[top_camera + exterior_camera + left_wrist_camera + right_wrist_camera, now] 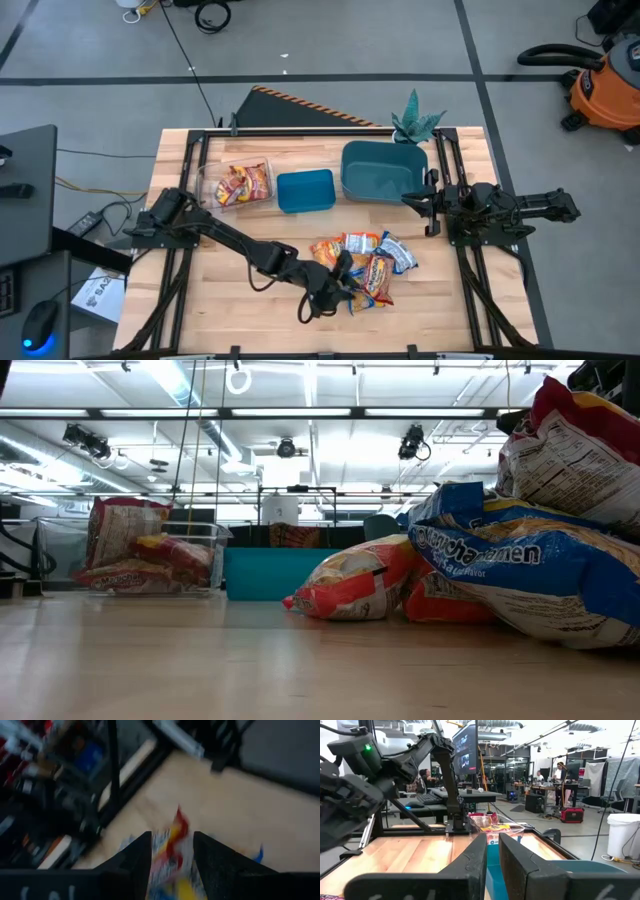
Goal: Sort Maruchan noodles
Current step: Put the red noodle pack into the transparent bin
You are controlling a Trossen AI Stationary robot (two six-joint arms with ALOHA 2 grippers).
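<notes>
Several Maruchan noodle packets (372, 258) in orange-red and blue-silver lie heaped on the table's near middle. The low view shows this heap (500, 575) close up. My left gripper (338, 286) has reached across to the heap's left side and is part open above it, holding nothing yet. More red packets lie in the clear box (240, 185) at the far left. My right gripper (418, 203) is nearly closed and waits beside the large teal bin (385, 170), touching nothing. My left gripper (172, 865) has an orange-red packet in view between its two parted fingers, which come from above, slanting down. The packet lies in the heap past the fingertips.
A small blue bin (305, 190) stands between the clear box and the large teal bin along the far side. A potted plant (415, 122) sits at the far edge. Bare wood lies left of the heap and along the near edge (200, 660).
</notes>
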